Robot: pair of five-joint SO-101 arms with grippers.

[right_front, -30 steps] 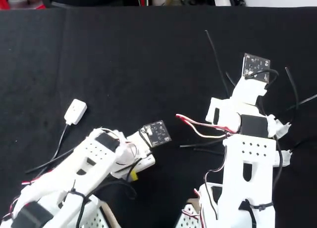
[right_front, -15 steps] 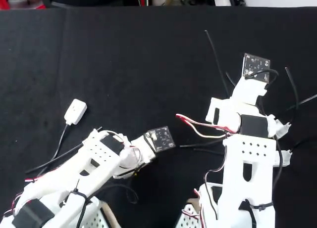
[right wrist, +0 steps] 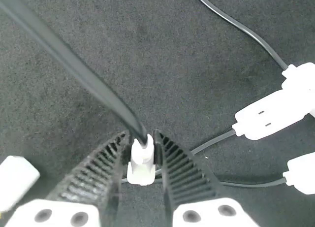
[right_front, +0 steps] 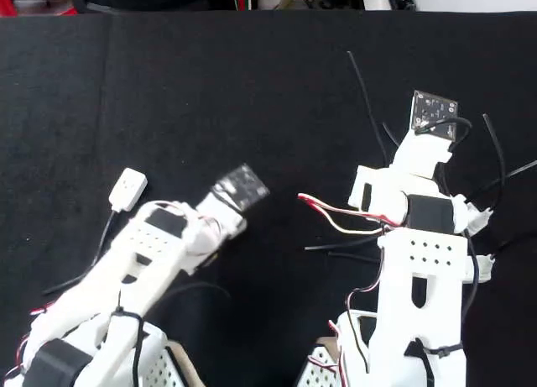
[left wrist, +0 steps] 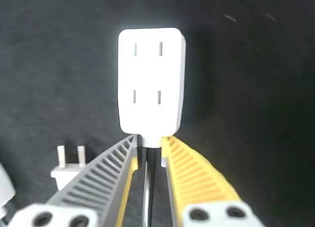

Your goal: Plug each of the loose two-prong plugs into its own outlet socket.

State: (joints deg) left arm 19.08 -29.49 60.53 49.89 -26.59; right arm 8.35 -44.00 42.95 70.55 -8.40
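Observation:
My left gripper (left wrist: 148,139) is shut on the neck of a white outlet block (left wrist: 151,79), where its black cord leaves. The block faces the camera with two pairs of slots, both unfilled. A loose white two-prong plug (left wrist: 68,169) lies on the black cloth beside the grey finger (left wrist: 106,168). My right gripper (right wrist: 141,138) is shut on a small white plug (right wrist: 141,163) whose black cable (right wrist: 64,59) runs away across the cloth. In the high view the left arm (right_front: 151,244) sits at the lower left and the right arm (right_front: 419,236) at the right.
A white outlet block (right_front: 127,188) with a black cord lies left of the left arm. Several white connectors (right wrist: 270,116) with dark cords lie near my right gripper, and a white piece (right wrist: 15,180) lies at its other side. Thin black cables (right_front: 369,101) fan out around the right arm.
The left arm has swung toward the far side and to the left. The right arm has not moved.

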